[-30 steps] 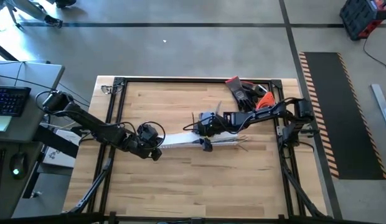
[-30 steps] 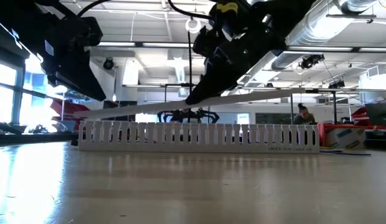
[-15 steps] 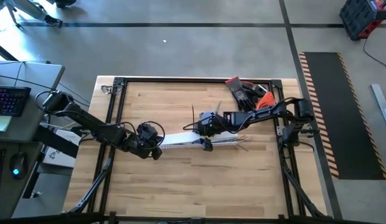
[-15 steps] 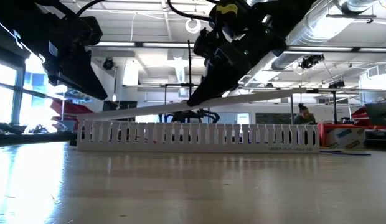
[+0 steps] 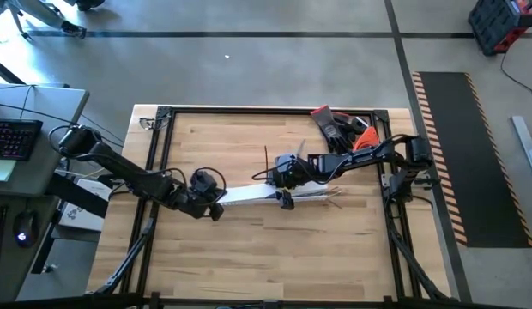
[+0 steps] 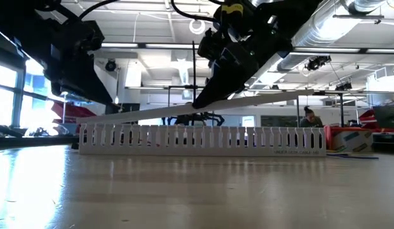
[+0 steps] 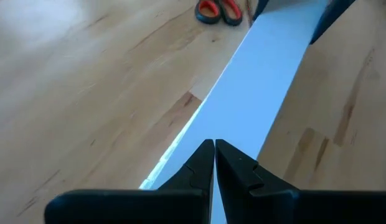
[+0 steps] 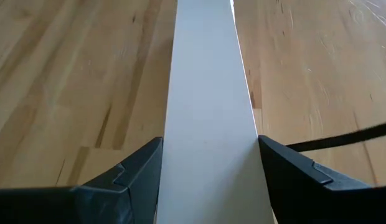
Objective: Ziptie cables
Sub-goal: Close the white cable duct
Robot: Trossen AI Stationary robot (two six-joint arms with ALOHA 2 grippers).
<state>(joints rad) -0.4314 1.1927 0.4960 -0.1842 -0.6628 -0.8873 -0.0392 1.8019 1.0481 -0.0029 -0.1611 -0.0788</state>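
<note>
A white comb-slotted duct [image 6: 203, 140] lies along the middle of the table. Over it slants a flat white strip [image 6: 267, 97], its left end low and its right end higher. My right gripper [image 8: 208, 149] is closed on the strip near its middle [image 5: 279, 190]. My left gripper [image 7: 215, 144] is shut and hovers at the strip's left end [image 5: 216, 210]. Of the cables I see one thin dark wire [image 8: 342, 138] beside my right gripper and several at the duct's right end. My right gripper pinches the strip by its two long edges [image 8: 171, 149], one finger on each edge, so the fingers lie across it. They slant down at it from the table's right. The strip is tilted, with its right end [image 6: 308, 94] clear above the duct. My left gripper's shut tips [image 7: 205, 155] point down at the strip's left end; I cannot tell whether they touch it.
Orange-handled scissors [image 7: 218, 9] lie on the table beyond the strip. Gloves and tools [image 5: 339, 127] are heaped at the far right corner. A box [image 6: 353, 138] stands at the right. A person [image 6: 308, 117] is in the room behind the table.
</note>
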